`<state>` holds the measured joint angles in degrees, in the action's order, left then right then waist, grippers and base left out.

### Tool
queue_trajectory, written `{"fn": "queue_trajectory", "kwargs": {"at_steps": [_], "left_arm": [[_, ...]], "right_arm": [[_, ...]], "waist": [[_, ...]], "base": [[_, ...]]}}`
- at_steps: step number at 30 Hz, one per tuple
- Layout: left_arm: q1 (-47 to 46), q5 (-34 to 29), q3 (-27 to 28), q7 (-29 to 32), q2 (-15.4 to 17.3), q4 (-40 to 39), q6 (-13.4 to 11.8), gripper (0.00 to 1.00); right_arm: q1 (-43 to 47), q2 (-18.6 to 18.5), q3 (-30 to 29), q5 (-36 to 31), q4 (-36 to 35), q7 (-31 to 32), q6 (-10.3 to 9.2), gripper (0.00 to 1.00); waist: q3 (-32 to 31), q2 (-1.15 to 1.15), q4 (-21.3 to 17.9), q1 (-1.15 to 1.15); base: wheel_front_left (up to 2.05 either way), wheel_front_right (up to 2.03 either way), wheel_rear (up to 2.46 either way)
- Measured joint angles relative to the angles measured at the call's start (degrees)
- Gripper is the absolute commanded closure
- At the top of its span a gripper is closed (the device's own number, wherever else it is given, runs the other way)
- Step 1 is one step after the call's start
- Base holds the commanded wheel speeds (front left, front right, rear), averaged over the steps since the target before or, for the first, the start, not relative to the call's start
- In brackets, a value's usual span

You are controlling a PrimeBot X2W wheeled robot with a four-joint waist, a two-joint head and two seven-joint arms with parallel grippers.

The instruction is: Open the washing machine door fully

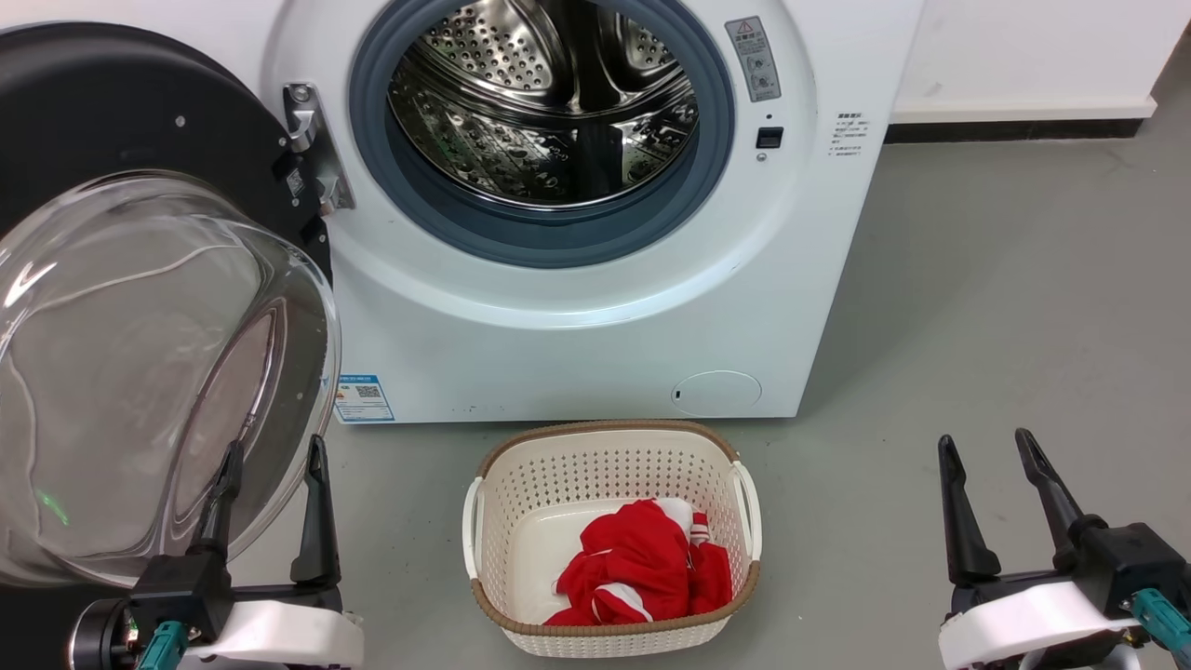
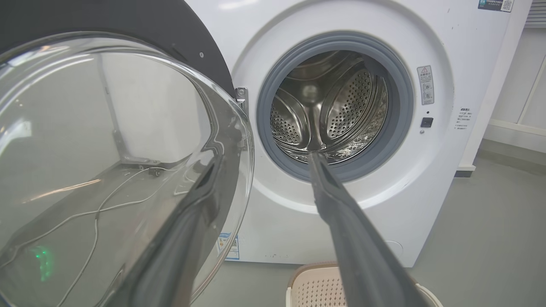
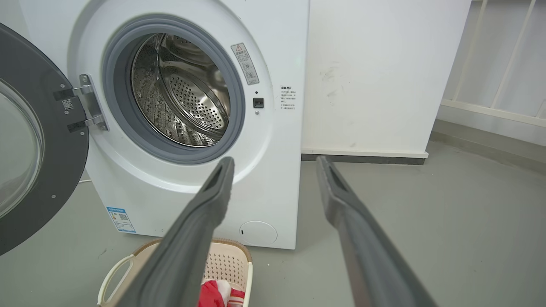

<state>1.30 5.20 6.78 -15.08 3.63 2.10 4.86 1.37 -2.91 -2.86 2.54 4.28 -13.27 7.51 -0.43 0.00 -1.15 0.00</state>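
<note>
so the washing machine door (image 1: 102,102) is swung open at the left of the washing machine (image 1: 605,335), left gripper (image 1: 274,447) right by its glass, right gripper (image 1: 985,442) well clear, both with fingers wide and empty

The washing machine (image 1: 577,307) loses its top to the head view's upper edge, and the washing machine door (image 1: 140,354), swung out at its left, runs off the left edge. Print on the warning label (image 1: 752,58) right of the drum mouth (image 1: 544,112) and the blue label (image 1: 363,398) low on the front is too small to read. In front of the machine, the near wall of the laundry basket (image 1: 609,640) hides part of the red garment (image 1: 642,568) (its kind unclear).
</note>
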Motion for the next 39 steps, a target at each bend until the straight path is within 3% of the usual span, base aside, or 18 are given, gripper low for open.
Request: {"fn": "queue_trajectory", "kwargs": {"at_steps": [17,18,23,39], "left_arm": [[0.5,0.0,0.3,0.0,-0.1,1.1,0.2,0.00],[0.5,0.0,0.3,0.0,-0.1,1.2,0.2,1.00],[1.4,1.4,0.6,1.0,-0.7,3.8,0.2,1.00],[0.4,19.4,0.5,5.2,-0.7,5.4,0.7,1.00]], "right_arm": [[0.0,0.0,0.5,1.0,0.5,-0.3,0.00,0.00],[0.0,0.0,0.6,1.0,0.7,-0.3,0.00,1.00],[0.9,0.0,0.6,2.5,2.9,0.2,0.01,1.00],[0.0,0.0,-0.2,20.7,4.3,4.3,0.00,1.00]], "waist": [[0.2,0.00,-0.8,0.00],[0.2,0.00,-0.8,0.00],[0.2,0.00,-0.8,0.00],[0.3,0.00,-0.6,0.00]], "base": [[0.00,0.00,0.00],[0.00,0.00,0.00],[0.00,0.00,0.00],[0.00,0.00,0.00]]}}
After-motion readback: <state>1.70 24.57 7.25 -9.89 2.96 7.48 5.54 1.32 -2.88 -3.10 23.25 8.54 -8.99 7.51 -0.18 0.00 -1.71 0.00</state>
